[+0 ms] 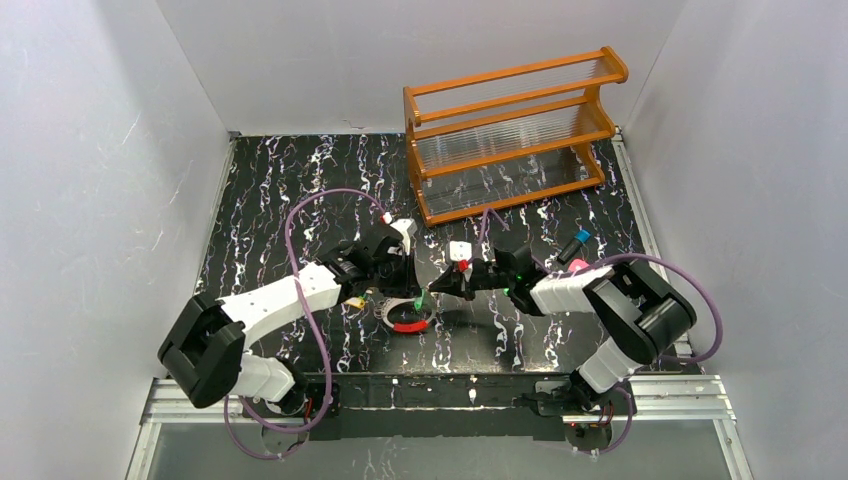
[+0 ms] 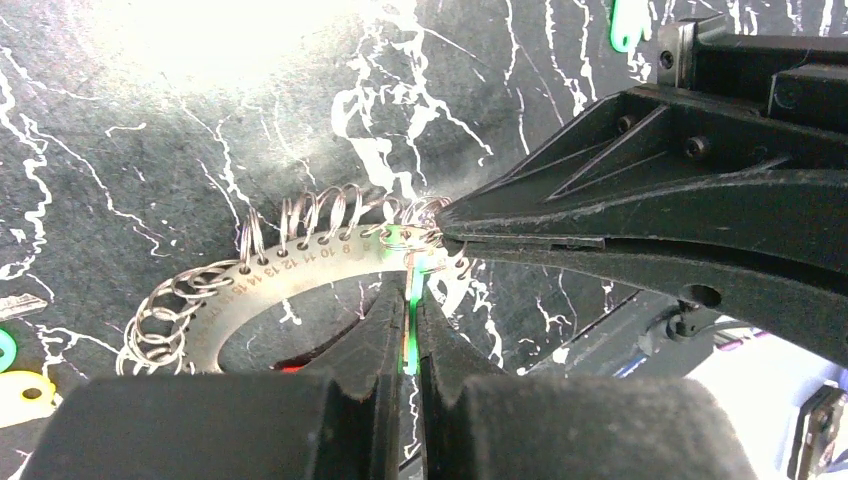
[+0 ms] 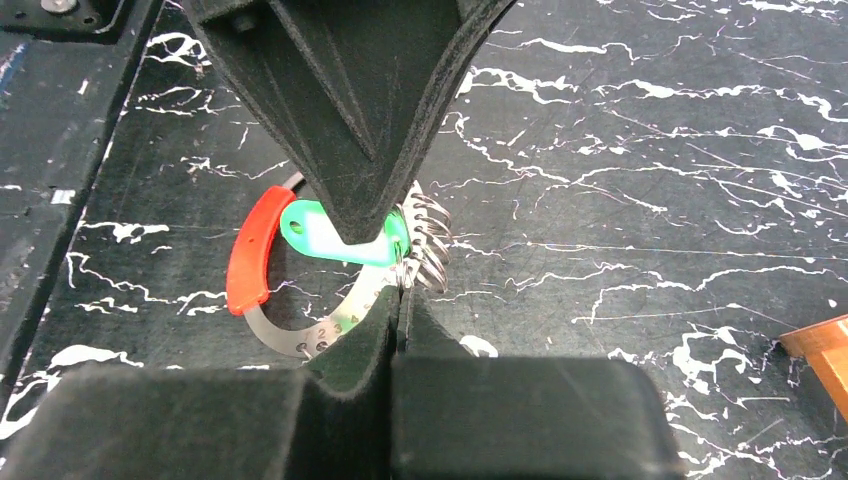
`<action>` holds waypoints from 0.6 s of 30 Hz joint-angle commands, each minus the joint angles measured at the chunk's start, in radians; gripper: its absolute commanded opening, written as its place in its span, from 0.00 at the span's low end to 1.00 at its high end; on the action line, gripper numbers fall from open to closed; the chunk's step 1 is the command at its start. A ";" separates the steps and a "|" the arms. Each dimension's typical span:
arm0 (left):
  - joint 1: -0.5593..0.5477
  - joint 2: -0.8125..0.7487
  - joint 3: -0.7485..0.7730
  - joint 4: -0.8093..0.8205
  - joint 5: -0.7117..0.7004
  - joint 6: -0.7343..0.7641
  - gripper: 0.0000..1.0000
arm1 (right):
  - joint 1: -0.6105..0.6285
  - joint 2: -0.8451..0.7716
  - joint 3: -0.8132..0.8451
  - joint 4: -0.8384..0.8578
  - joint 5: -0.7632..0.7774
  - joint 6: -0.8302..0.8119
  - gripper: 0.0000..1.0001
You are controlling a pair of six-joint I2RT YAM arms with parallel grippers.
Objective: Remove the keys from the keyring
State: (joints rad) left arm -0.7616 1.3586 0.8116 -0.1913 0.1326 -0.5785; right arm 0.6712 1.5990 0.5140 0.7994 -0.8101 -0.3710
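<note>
pinching the green key [image 3: 312,228], the left gripper [image 2: 411,300] meets the right gripper [image 3: 398,300], clenched on the keyring [image 2: 300,275].

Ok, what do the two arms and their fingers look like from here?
The left arm and right arm match: white link shells, bulky black joint housings. A purple cable loops along each. The fingers are matte black, tapered wedges with triangular recesses and small screws. A green light glows near the right wrist.

The white-and-black jointed arms [image 1: 285,300] were angled inward, with the black two-finger left gripper [image 2: 412,325] and right gripper [image 3: 397,312] held tip to tip, both closed tight.
</note>
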 commanded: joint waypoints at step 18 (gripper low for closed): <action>0.013 -0.029 0.200 -0.218 0.097 0.186 0.00 | -0.016 -0.099 -0.055 0.089 0.071 0.158 0.39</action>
State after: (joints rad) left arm -0.7544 1.3319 0.9413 -0.3218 0.2031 -0.4755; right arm 0.6601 1.5063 0.4808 0.8101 -0.7631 -0.2676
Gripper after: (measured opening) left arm 0.029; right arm 0.373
